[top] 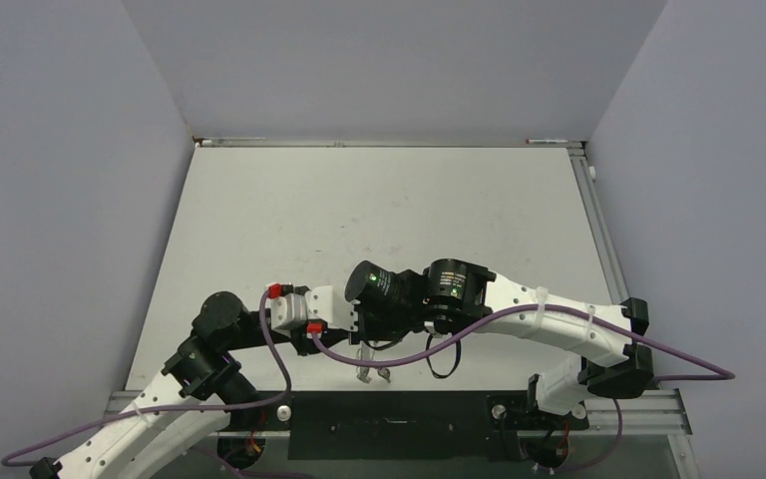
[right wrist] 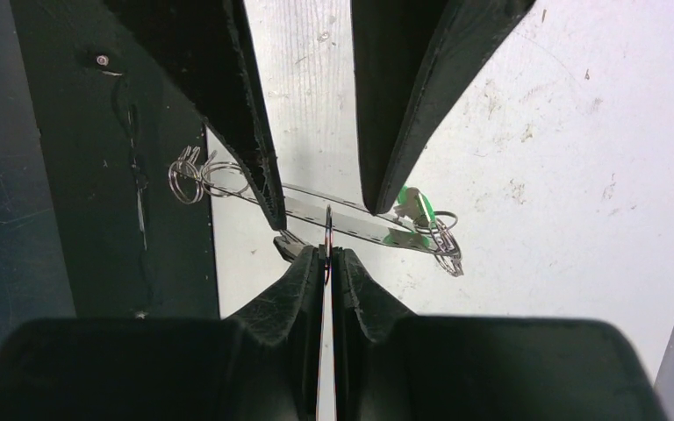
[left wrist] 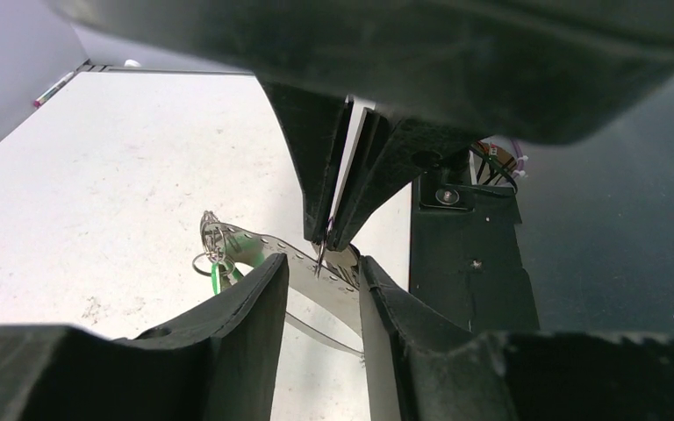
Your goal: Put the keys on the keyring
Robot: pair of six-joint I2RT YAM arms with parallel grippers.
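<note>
A flat silvery strip with small holes [right wrist: 351, 221] hangs well above the table. A bunch of wire rings [right wrist: 191, 180] is at one end. More rings, a green tag [right wrist: 414, 203] and a tiny toothed silvery key [right wrist: 450, 260] are at the other. My right gripper [right wrist: 327, 250] is shut on a thin metal ring seen edge-on [right wrist: 327, 230], right at the strip. My left gripper [left wrist: 319, 285] has its jaws apart, straddling the strip [left wrist: 311, 279]; whether they press on it is unclear. In the top view both grippers meet low at centre [top: 367, 344].
The black base plate [right wrist: 70, 175] and the table's near edge lie right beside the grippers. Purple cables [top: 289, 374] loop around both arms. The white table [top: 379, 210] stretches behind, with grey walls on three sides.
</note>
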